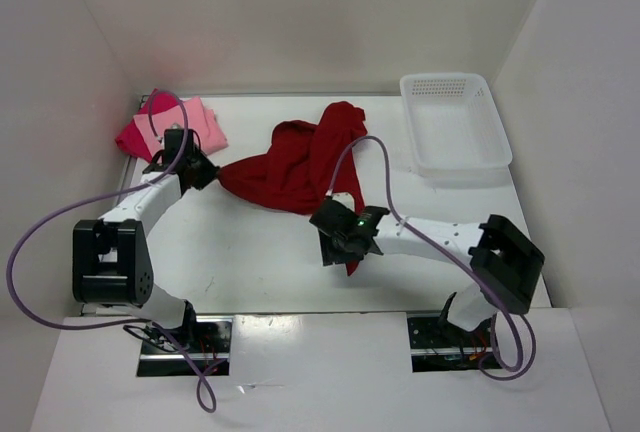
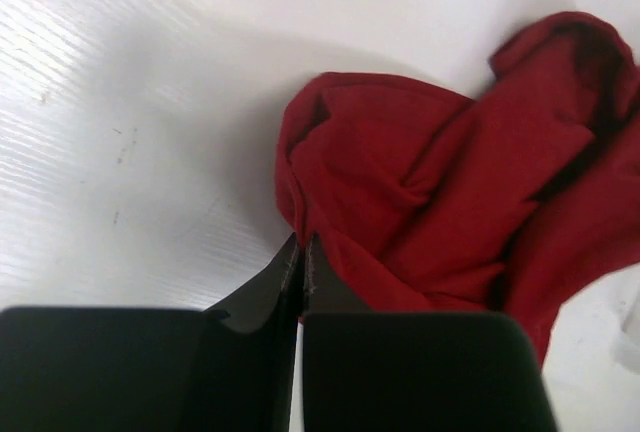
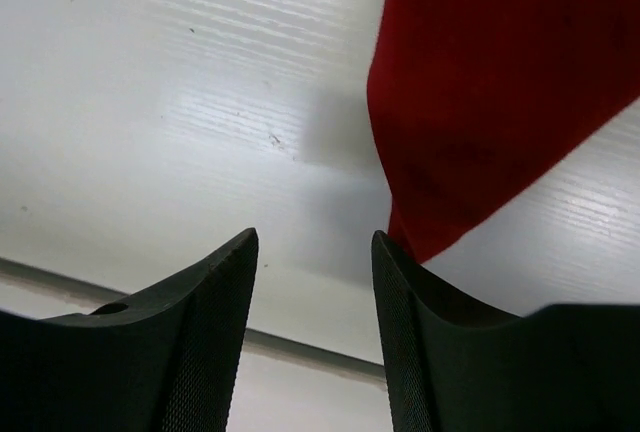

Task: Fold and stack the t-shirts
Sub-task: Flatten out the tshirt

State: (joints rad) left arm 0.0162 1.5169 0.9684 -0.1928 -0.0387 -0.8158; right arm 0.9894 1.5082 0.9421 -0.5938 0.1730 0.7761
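The dark red t-shirt (image 1: 300, 167) lies crumpled mid-way on the table (image 1: 250, 252), long axis 8-to-2 o'clock, its 8 o'clock tip clenched by the outstretched left claw (image 2: 302, 247), with the right claw (image 3: 315, 247) released beside its 6 o'clock tail.

White table (image 1: 260, 262), white walls (image 1: 320, 22), perhaps panels.
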